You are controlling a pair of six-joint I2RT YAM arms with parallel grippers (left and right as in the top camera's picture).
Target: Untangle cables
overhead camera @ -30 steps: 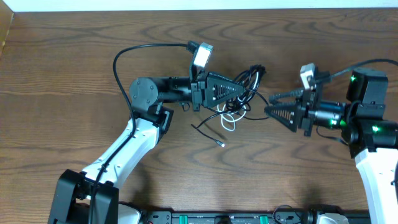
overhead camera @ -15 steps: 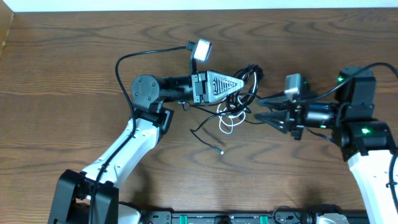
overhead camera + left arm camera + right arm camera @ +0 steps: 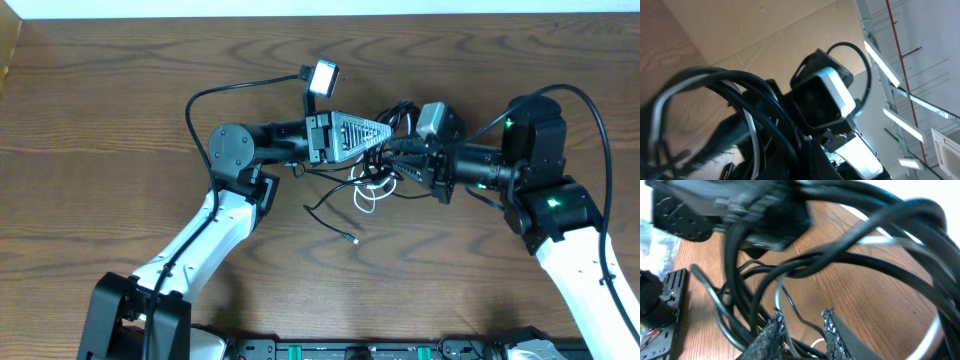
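**Student:** What does the overhead view show, from the largest thing down?

**Instructor:** The wooden counter (image 3: 120, 100) carries everything. The left arm (image 3: 200, 240) and the right arm (image 3: 575, 245) reach over it toward each other and meet near its middle.

**Student:** And the pincers?

**Instructor:** The left pincer (image 3: 390, 134) is clenched. The cables (image 3: 365, 192) crowd close against its wrist camera, so it is judged to be grasping the bundle, though the contact itself is hidden. The right pincer (image 3: 801, 314) is released. Its fingers (image 3: 832, 330) stand narrowly apart with a pale strand running down into the gap. No strand can be seen pinched there.

**Student:** Where are the cables?

**Instructor:** They hang between the two pincer tips, near the middle of the counter. Black loops (image 3: 404, 110) rise at the far side. A white loop (image 3: 363, 203) hangs toward the near side, and one black tail hangs down above the counter.

**Student:** And the smallest item?

**Instructor:** The plug end (image 3: 351, 239) of that black tail, hanging in the air apart from the knot.

**Student:** How far along is the task?

**Instructor:** Early, by this evidence. One tail hangs free of the bundle. The black and white cords cross each other in a single cluster, and the right wrist view shows several strands overlapping. No cord has been separated or laid out alone, so picking one strand and drawing it clear is yet to be done.
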